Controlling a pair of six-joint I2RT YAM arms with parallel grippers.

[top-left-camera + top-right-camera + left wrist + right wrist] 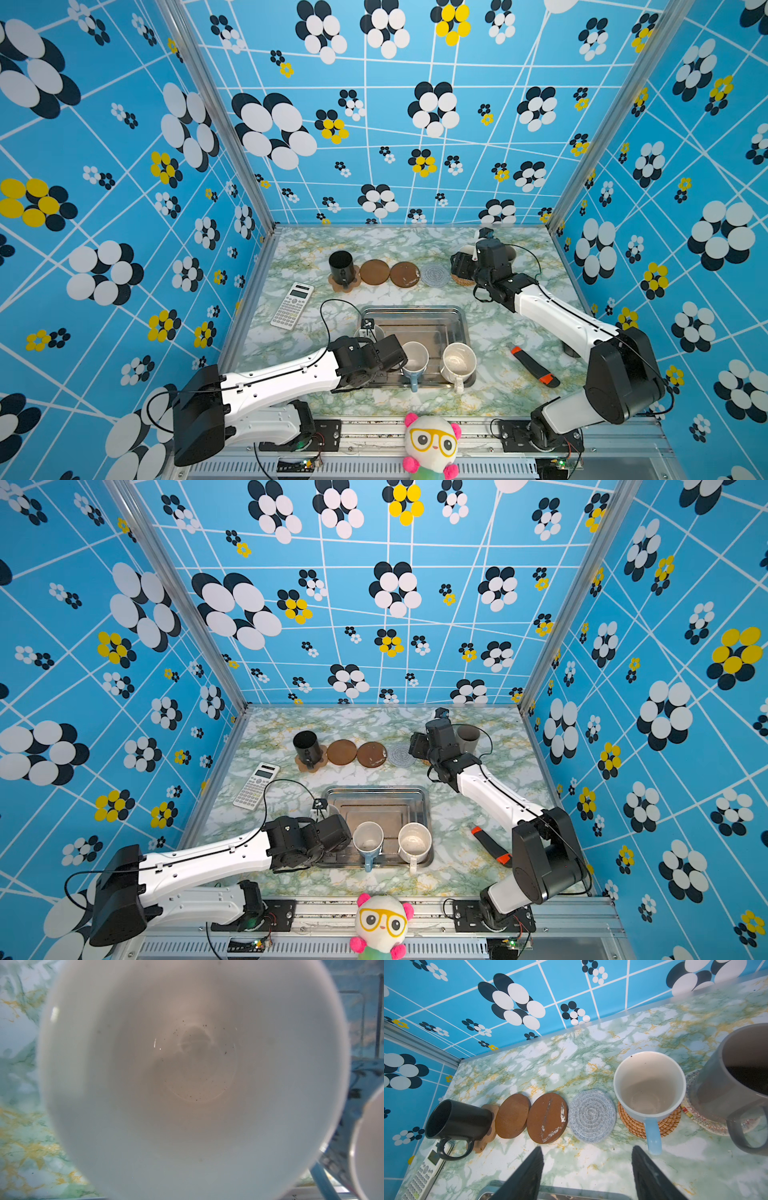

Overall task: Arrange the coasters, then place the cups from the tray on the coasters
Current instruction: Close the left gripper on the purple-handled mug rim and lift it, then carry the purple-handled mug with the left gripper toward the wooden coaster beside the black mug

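Desk (pixel 492 326): green-marbled top.

Tray (pixel 415 320): steel, front centre of the desk. It holds a light blue cup (pixel 414 357) and a white cup (pixel 458 361), upright and side by side.

Left claw (pixel 402 362): closed, at another cup, white inside, over the left end of the tray. Its fingers are hidden, so whether it grips the cup cannot be told.

Right claw (pixel 587 1148): jaws wide apart, empty, near the coaster row at the back.

Cups on coasters:
- black cup (pixel 467 1120) on the paw coaster (pixel 493 1110)
- second light blue cup (pixel 650 1084) on the rattan coaster (pixel 633 1126)
- grey cup (pixel 716 1088) on the pale woven coaster (pixel 704 1124)

Bare coasters, in the row between the black and second light blue cups:
- brown disc (pixel 374 272)
- scuffed brown disc (pixel 405 274)
- grey-blue woven round (pixel 435 274)
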